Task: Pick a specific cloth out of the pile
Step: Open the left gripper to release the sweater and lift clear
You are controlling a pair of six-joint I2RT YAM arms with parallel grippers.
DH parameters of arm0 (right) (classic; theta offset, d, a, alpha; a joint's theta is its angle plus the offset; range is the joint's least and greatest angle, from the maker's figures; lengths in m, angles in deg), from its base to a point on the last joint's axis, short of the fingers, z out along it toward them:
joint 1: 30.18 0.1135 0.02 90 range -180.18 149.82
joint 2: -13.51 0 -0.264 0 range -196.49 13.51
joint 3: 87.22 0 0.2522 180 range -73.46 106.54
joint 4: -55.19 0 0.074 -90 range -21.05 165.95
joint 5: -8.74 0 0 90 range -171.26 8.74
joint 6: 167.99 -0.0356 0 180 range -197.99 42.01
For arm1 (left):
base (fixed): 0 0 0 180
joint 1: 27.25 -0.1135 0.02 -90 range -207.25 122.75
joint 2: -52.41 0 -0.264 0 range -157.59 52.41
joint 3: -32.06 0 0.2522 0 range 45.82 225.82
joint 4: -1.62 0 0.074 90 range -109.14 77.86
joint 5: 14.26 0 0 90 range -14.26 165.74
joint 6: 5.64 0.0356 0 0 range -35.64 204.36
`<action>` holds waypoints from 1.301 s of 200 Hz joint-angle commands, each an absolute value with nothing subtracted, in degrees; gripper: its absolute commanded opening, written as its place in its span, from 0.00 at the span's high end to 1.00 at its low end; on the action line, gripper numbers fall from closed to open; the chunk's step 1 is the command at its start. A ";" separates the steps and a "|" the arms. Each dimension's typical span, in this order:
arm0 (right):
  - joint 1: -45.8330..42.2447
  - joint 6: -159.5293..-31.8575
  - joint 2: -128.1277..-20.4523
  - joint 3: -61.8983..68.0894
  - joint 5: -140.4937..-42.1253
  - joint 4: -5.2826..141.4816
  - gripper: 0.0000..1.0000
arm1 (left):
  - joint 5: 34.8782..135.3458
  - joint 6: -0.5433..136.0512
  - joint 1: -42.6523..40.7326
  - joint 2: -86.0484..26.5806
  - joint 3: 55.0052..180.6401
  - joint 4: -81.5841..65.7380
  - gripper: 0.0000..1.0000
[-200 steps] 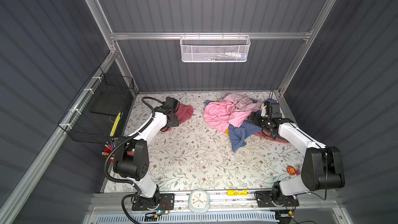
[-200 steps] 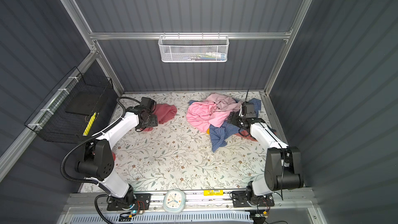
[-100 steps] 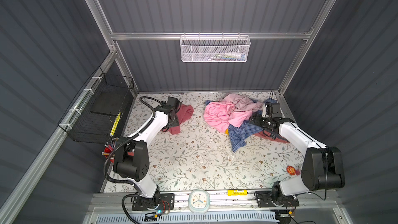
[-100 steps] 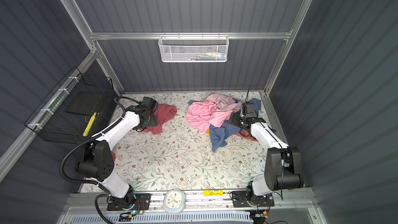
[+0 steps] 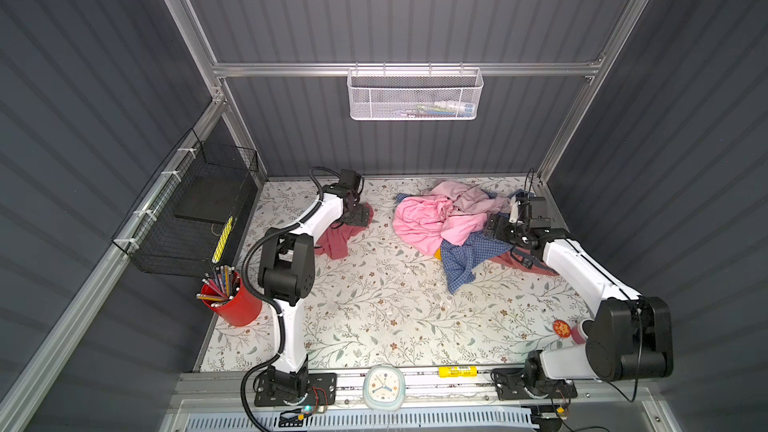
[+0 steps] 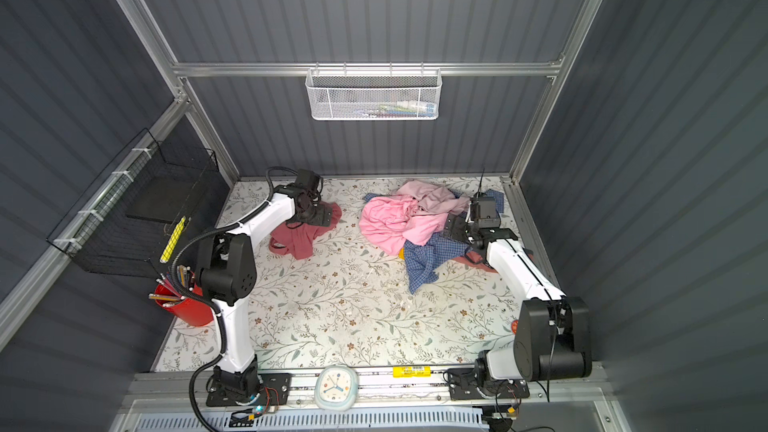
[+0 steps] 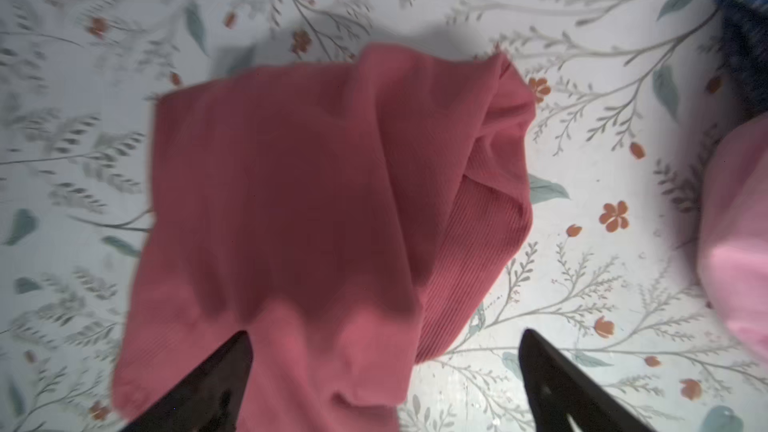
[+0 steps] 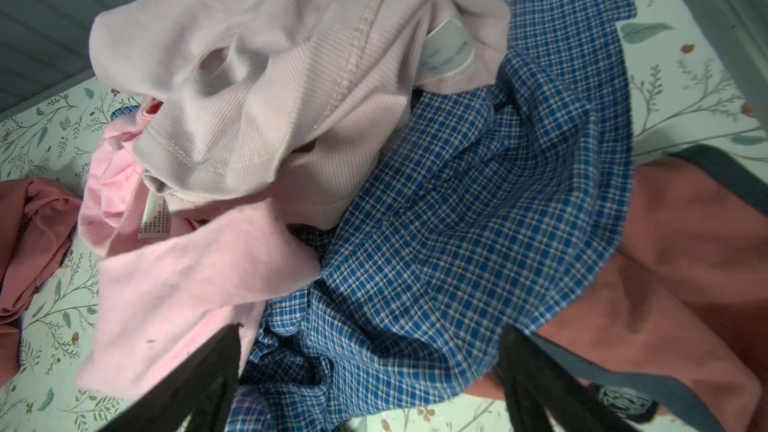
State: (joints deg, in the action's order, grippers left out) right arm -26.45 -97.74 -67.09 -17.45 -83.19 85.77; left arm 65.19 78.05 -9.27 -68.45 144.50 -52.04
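1. Far L: black wire basket on wall; red pencil cup at table edge.
2. L gripper: jaws wide apart, nothing gripped, over the cloth. It lies crumpled on table, well apart from the pile; L arm hides part in both top views.
3. R rear, the pile: bright pink, pale pink, blue checked shirt.
4. R gripper: jaws spread over checked shirt.

The cloth lies partly hidden under the left gripper. In the left wrist view, the picture edge cuts it off. The basket contents are too small to identify.
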 commanded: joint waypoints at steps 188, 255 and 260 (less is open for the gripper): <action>-27.09 -93.64 -64.94 -13.93 -81.26 90.64 0.03 | 56.10 100.11 -12.34 -66.01 138.10 -38.83 1.00; -26.88 -93.02 -64.22 -12.73 -80.59 93.74 0.03 | 58.84 128.27 -16.19 -64.90 134.60 -26.53 1.00; -26.84 -93.05 -64.12 -12.57 -80.43 94.06 0.03 | 59.42 129.59 -16.46 -65.56 135.14 -26.90 1.00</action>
State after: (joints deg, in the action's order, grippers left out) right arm -26.91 -93.94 -64.86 -14.37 -81.22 90.86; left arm 56.45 116.98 -15.04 -65.35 134.62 -30.97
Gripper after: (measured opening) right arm 0.965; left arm 0.080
